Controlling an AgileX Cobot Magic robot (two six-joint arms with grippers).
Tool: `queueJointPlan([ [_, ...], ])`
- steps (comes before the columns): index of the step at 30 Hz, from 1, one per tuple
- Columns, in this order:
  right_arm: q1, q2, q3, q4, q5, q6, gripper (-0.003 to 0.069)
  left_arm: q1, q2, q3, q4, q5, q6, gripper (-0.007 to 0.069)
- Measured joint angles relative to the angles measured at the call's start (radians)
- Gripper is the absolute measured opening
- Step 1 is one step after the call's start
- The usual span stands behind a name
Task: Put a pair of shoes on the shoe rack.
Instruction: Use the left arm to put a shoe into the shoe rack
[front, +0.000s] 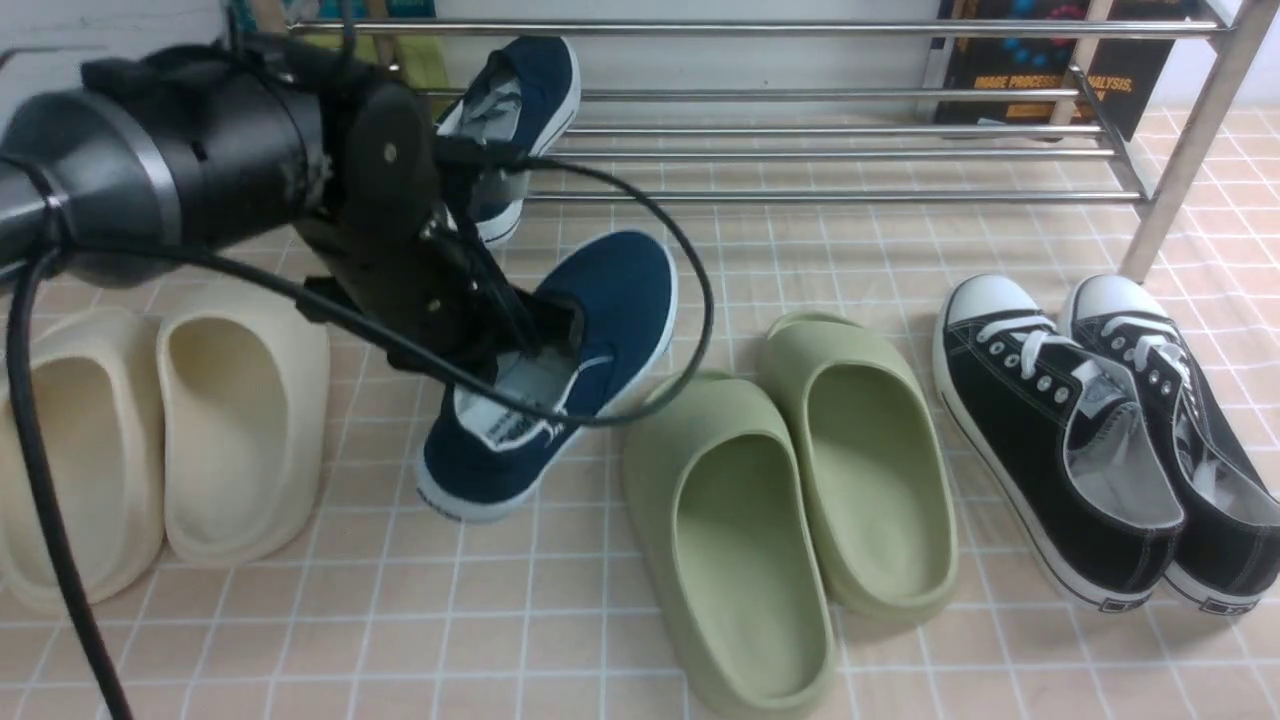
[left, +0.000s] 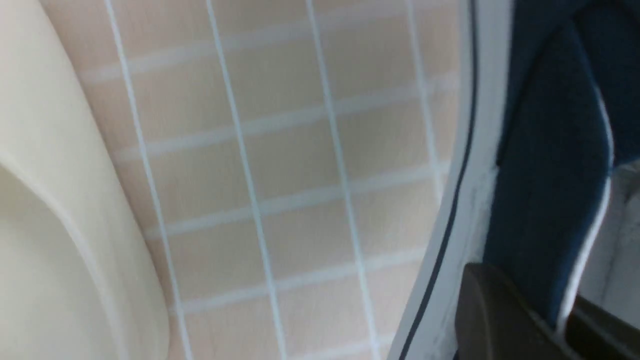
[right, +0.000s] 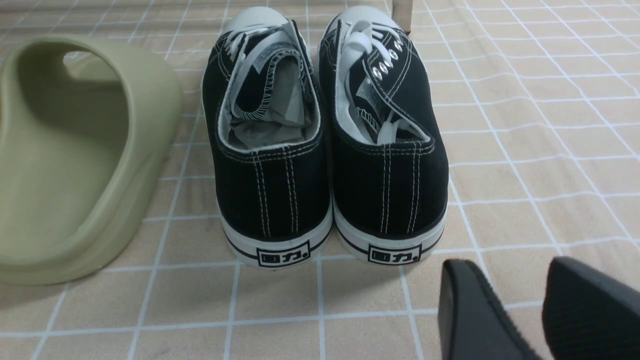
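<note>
One navy slip-on shoe lies on the tiled floor in front of the shoe rack, toe pointing at the rack. My left gripper reaches down into its opening and is shut on its side wall. In the left wrist view, the shoe's blue wall is pinched between the two dark fingers of the left gripper. The other navy shoe sits on the rack's rods at the left. My right gripper hovers open over bare floor near the heels of the black sneakers.
Cream foam slides lie left of the held shoe, close to the arm. Green slides lie to its right, then black lace-up sneakers by the rack's right post. The rack's rods are bare to the right of the navy shoe.
</note>
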Motion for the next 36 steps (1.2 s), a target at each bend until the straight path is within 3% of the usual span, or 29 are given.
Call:
queueJointPlan([
  [6, 0.000, 0.000, 0.000, 0.000, 0.000, 0.000, 0.0237, 0.096, 0.102, -0.177, -0.150, -0.031, 0.078, 0.0029],
  [12, 0.000, 0.000, 0.000, -0.001, 0.000, 0.000, 0.0239, 0.114, 0.295, -0.398, -0.253, -0.053, 0.118, 0.0032],
  [19, 0.000, 0.000, 0.000, -0.001, 0.000, 0.000, 0.0239, 0.116, 0.469, -0.602, -0.266, -0.098, 0.099, 0.0036],
  [26, 0.000, 0.000, 0.000, -0.001, 0.000, 0.000, 0.0239, 0.141, 0.580, -0.766, -0.220, -0.182, 0.005, 0.0055],
  [31, 0.000, 0.000, 0.000, -0.001, 0.000, 0.000, 0.0239, 0.148, 0.598, -0.780, -0.221, -0.182, -0.001, 0.0132],
  [35, 0.000, 0.000, 0.000, -0.001, 0.000, 0.000, 0.0239, 0.149, 0.591, -0.814, -0.224, -0.141, -0.001, 0.0295],
  [36, 0.000, 0.000, 0.000, -0.001, 0.000, 0.000, 0.0239, 0.149, 0.591, -0.817, -0.224, -0.136, -0.001, 0.0295],
])
